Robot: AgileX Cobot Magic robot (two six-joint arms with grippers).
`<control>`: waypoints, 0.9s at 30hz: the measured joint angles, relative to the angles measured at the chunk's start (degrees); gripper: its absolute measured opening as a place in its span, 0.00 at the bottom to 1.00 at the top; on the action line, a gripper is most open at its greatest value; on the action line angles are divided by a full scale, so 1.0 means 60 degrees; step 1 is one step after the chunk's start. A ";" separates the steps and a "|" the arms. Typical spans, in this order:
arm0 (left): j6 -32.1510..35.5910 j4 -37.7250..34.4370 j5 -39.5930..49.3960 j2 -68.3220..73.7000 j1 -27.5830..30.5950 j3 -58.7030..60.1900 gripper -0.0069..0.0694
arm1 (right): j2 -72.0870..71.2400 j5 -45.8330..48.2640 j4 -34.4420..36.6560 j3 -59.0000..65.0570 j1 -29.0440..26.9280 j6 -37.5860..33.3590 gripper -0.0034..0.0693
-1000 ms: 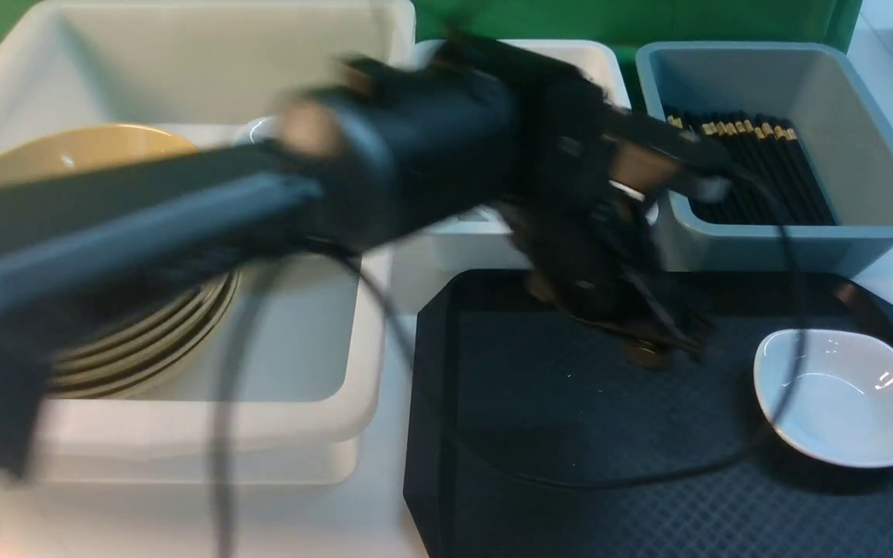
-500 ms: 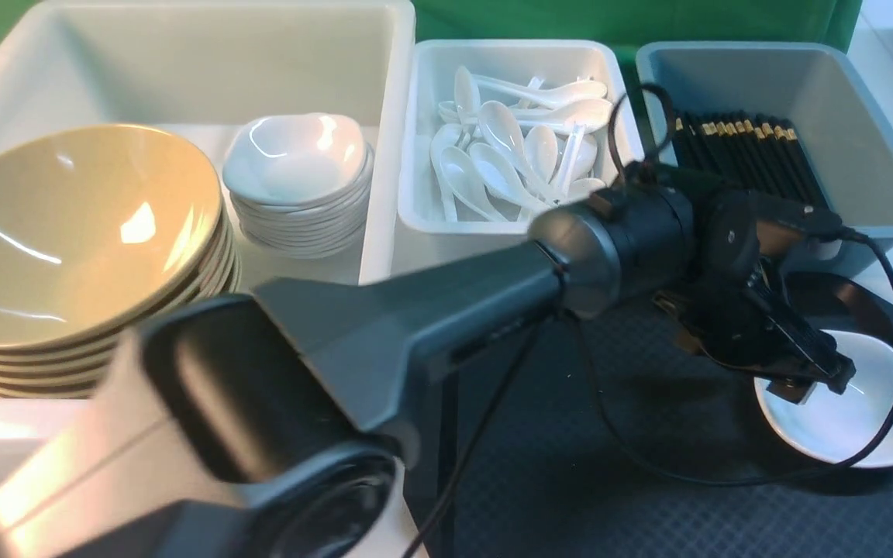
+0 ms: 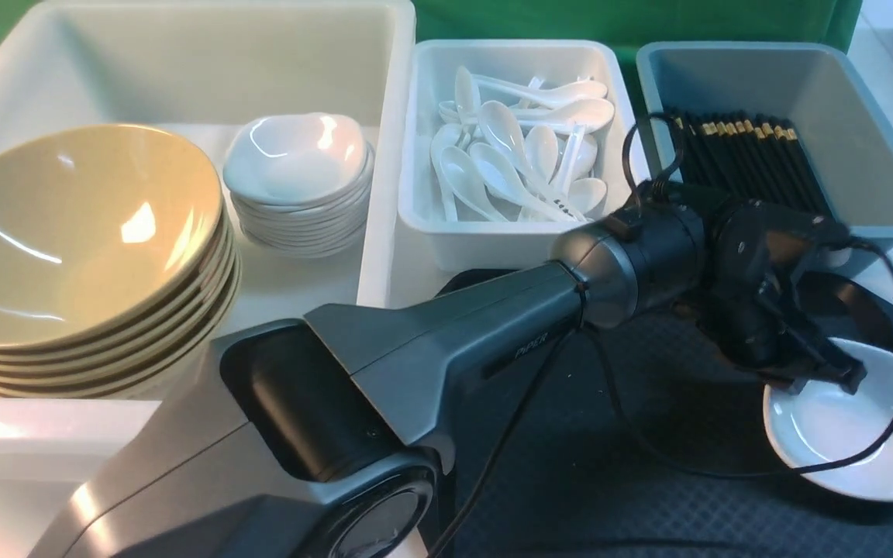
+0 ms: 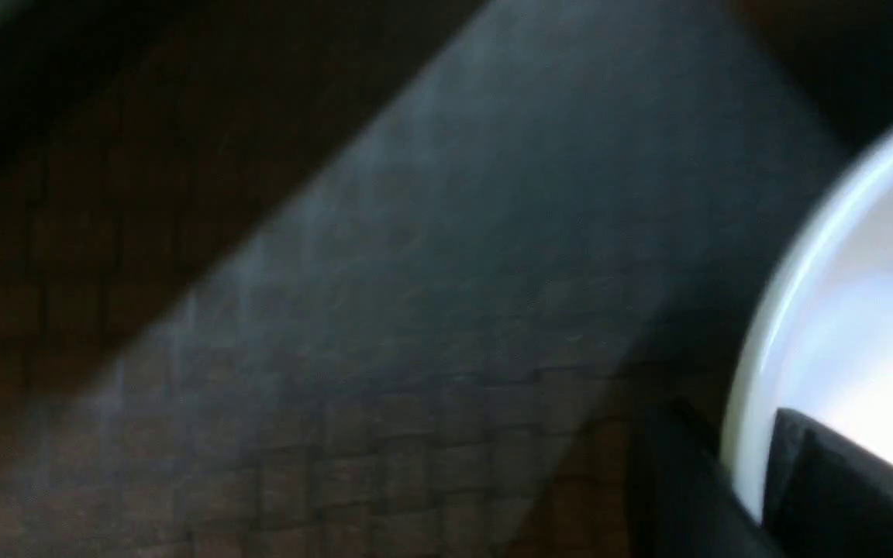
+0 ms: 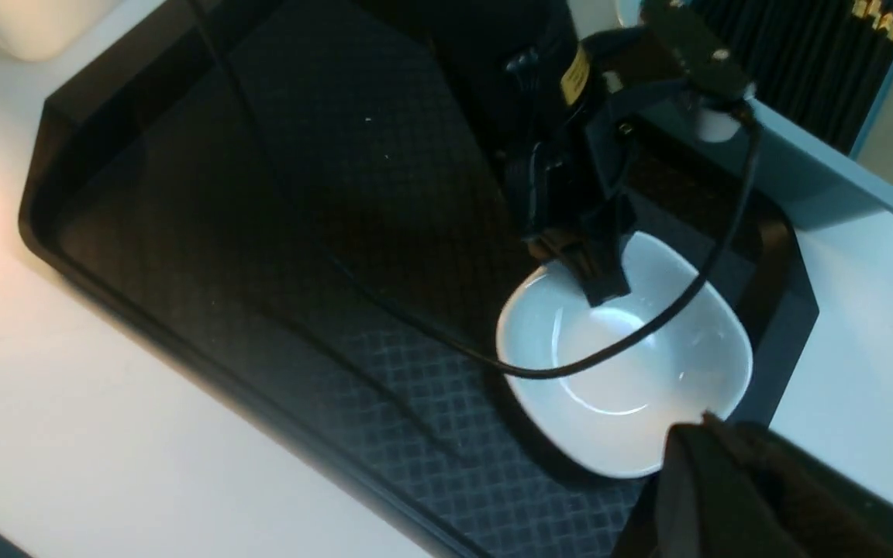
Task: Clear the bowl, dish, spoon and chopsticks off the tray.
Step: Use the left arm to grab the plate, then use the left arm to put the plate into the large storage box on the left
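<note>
White and glossy, the dish (image 3: 849, 434) sits at the right end of the tray (image 3: 609, 504), one edge of its rim clamped in our left claw (image 3: 834, 380). We judge such a one-sided pinch may let it pivot or slip, and the sagging cable (image 5: 570, 372) across it could snag. Our right claw (image 5: 714, 465) hangs closed nearby. Between it and the stack of white dishes (image 3: 299, 178) stands the spoon bin (image 3: 508, 240).

Front overview; wrists seemingly over dish (image 3: 842, 430)
</note>
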 joint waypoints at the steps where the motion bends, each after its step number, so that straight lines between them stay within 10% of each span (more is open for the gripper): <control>1: 0.0071 0.0161 0.0243 -0.0070 0.0000 -0.0166 0.13 | 0.0000 0.0000 0.0011 0.0000 0.0000 0.0000 0.13; 15: 0.0030 0.5821 0.3885 -0.4386 0.0539 -0.1375 0.09 | 0.1647 -0.2452 0.2947 -0.0175 0.0000 -0.1568 0.13; 27: -0.0425 0.3832 0.4029 -0.8184 0.5405 0.3062 0.09 | 0.4906 -0.2720 0.5044 -0.2547 0.0000 -0.4078 0.13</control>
